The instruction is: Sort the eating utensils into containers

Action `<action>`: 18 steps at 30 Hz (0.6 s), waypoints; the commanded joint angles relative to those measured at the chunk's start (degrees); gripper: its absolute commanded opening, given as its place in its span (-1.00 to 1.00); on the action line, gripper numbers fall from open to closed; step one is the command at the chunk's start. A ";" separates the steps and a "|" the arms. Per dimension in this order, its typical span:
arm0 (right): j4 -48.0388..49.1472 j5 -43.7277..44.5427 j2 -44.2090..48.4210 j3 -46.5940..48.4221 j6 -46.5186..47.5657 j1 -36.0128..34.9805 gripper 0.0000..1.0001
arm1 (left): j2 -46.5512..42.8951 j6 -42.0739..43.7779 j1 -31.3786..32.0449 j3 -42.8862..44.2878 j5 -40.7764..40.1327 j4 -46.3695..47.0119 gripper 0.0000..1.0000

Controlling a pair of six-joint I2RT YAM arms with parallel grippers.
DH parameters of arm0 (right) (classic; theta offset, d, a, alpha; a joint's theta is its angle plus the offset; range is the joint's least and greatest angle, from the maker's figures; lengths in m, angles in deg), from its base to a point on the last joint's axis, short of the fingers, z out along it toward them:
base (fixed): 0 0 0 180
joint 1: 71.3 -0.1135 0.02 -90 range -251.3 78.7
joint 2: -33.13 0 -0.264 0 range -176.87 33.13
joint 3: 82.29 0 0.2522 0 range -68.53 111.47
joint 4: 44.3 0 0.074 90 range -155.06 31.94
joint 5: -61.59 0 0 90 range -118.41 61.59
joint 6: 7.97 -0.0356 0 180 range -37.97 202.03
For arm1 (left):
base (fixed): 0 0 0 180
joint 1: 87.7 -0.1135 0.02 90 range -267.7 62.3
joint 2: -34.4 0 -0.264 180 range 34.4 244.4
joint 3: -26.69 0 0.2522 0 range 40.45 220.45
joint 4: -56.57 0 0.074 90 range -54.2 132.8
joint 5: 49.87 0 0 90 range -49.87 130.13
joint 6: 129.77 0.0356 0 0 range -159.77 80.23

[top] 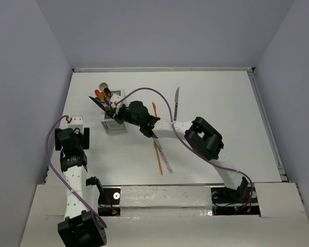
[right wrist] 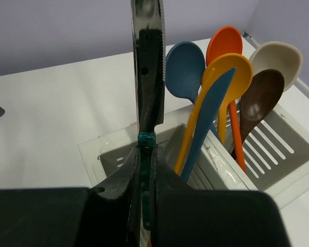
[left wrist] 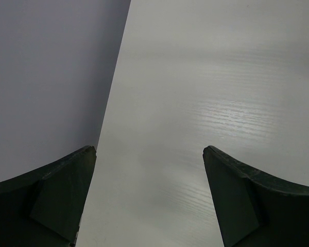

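Observation:
The white slatted caddy (top: 115, 126) stands left of the table's middle. In the right wrist view its far compartment (right wrist: 293, 164) holds a blue spoon (right wrist: 185, 62), an orange spoon (right wrist: 224, 43), a yellow-orange spoon (right wrist: 232, 69), a beige spoon and a brown spoon, and its near compartment holds a blue knife (right wrist: 208, 116). My right gripper (right wrist: 146, 154) (top: 116, 110) is shut on the teal handle of a dark-bladed knife (right wrist: 147, 67), above the caddy's near compartment. My left gripper (left wrist: 149, 150) (top: 75, 125) hangs open over bare table, left of the caddy.
On the table lie a silver knife (top: 176, 103), a small orange knife (top: 154, 109), a long orange utensil (top: 158, 158) and a pink-handled knife (top: 166, 159) under the right forearm. Walls close the table on the left, back and right.

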 commanded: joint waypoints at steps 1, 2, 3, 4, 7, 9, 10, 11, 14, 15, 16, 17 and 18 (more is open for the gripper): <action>4.60 1.72 4.34 -1.91 0.97 -0.46 -1.00 | -0.66 -0.49 -0.21 1.24 -0.68 2.52 0.98; 4.60 1.63 4.43 -2.18 0.97 -0.46 -0.95 | -0.66 -0.49 -0.21 1.24 -0.68 2.52 0.98; 4.60 1.46 4.69 -2.35 0.79 -0.46 -0.82 | -0.66 -0.49 -0.21 1.24 -0.68 2.52 0.98; 4.60 1.46 4.70 -2.36 0.79 -0.46 -0.72 | -0.66 -0.49 -0.21 1.33 -0.68 2.52 0.98; 3.90 0.93 5.49 -2.53 0.44 -0.46 -0.40 | -0.92 -0.49 -0.12 1.24 -0.59 2.52 0.98; 3.03 0.23 6.54 -2.62 0.35 -0.46 -0.19 | -1.01 -0.40 -0.21 1.15 -0.50 2.43 0.98; 2.59 -0.47 6.98 -2.53 0.18 -0.46 -0.11 | -0.93 -0.40 -0.21 1.24 -0.50 2.43 0.98; 1.54 -0.65 8.03 -2.53 0.17 -0.46 -0.02 | -1.01 -0.40 -0.12 1.16 -0.41 2.43 0.98; 0.39 -0.57 10.23 -3.14 -0.35 -0.46 0.07 | -1.10 -0.31 -0.12 1.16 -0.24 2.34 0.98; -0.83 -0.13 12.24 -3.67 -1.14 -0.46 0.11 | -1.10 -0.31 -0.12 1.24 -0.15 2.34 0.98; -1.80 0.92 13.56 -3.94 -2.10 -0.46 0.11 | -1.19 -0.23 -0.21 1.16 -0.15 2.34 0.98; -5.47 4.41 14.79 -4.03 -3.24 -0.46 0.11 | -1.19 -0.23 -0.21 1.15 -0.06 2.25 0.98; -8.38 6.71 17.76 -3.94 -4.38 -0.46 0.11 | -1.36 -0.23 -0.21 1.15 -0.06 2.25 0.98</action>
